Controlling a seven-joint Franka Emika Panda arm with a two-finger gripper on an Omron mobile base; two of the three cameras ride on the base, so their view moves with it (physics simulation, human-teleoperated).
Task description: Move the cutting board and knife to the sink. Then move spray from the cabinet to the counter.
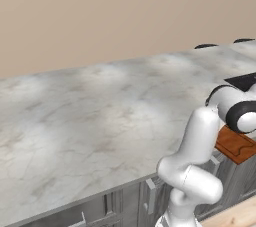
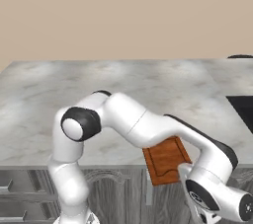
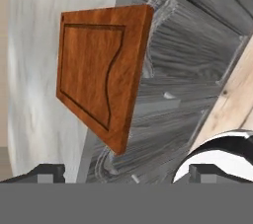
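The cutting board point(image 3: 101, 72) is a flat rectangle of reddish-brown wood with a visible grain and a shallow groove running just inside its rim. It is tipped over the front edge of the bench point(image 1: 85, 116), near the bench's right end, with much of it hanging down in front of the grey wood-grain cabinet fronts point(image 3: 197, 60). The bench top is a broad slab of grey-white marble with faint brownish veins and a smooth, matt surface. The sink point(image 2: 243, 107) is a dark recessed rectangle at the right end of the bench, well apart from the board. The white arm bends over the front edge of the bench and down in front of the cabinet fronts. The hand point(image 3: 123, 171) sits in front of the board and higher than it, with its two dark fingertips point(image 3: 47, 171) standing wide apart and nothing between them
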